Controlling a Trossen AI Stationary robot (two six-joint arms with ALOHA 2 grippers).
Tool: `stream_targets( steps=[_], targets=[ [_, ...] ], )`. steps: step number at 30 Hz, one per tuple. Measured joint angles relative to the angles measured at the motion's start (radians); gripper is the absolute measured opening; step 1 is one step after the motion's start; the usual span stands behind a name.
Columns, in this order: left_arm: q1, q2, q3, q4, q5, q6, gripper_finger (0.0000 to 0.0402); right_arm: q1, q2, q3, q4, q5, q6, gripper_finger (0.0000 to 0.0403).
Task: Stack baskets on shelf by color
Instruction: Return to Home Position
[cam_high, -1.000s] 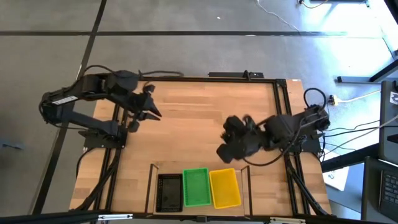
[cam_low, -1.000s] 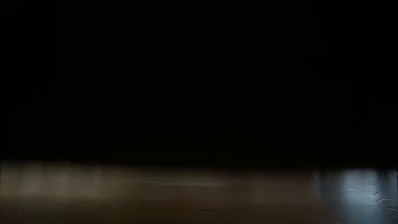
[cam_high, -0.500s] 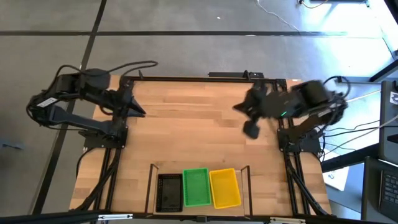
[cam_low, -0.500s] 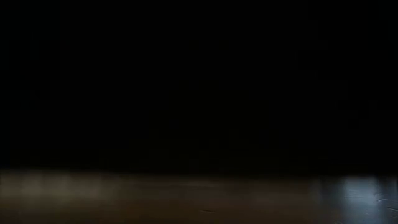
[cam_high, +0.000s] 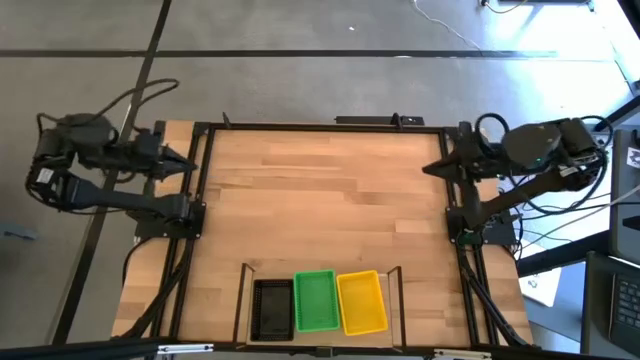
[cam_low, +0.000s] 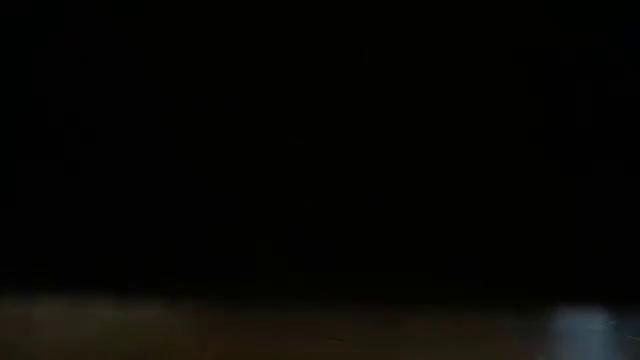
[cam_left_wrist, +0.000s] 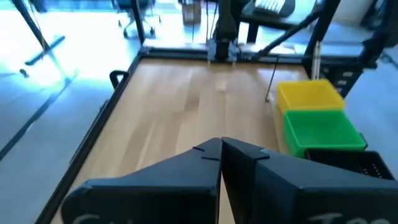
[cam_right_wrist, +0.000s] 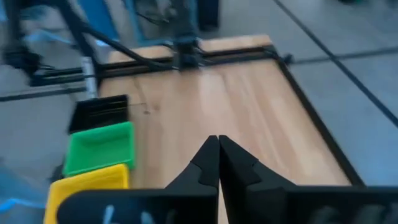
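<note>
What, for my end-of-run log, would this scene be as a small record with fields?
left gripper: shut, empty, at the table's left edge
right gripper: shut, empty, at the table's right edge
shelf: holds three colours side by side
order from left arm's side: black basket, green basket, yellow basket
stack heights: cannot tell from above

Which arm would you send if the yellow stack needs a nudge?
Right, probably: the yellow stack sits at the shelf's right end, nearer the right gripper; the left gripper would have to reach past the black stack and green stack.
</note>
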Motion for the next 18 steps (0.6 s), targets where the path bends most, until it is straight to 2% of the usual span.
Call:
stream_targets(
  steps=[7, 11, 18],
  targets=[
    [0.000, -0.218, -0.206, 0.114, -0.044, -0.053, 0.0000, 0.000, -0.269, -0.383, 0.338, -0.146, -0.101, 0.0000],
    [0.000, -0.342, -0.320, 0.208, -0.045, -0.053, 0.0000, 0.000, -0.419, -0.554, 0.414, -0.211, -0.110, 0.0000],
    [0.000, -0.504, -0.443, 0.296, -0.045, -0.055, 0.0000, 0.000, -0.690, -0.839, 0.565, -0.271, -0.104, 0.0000]
  ],
)
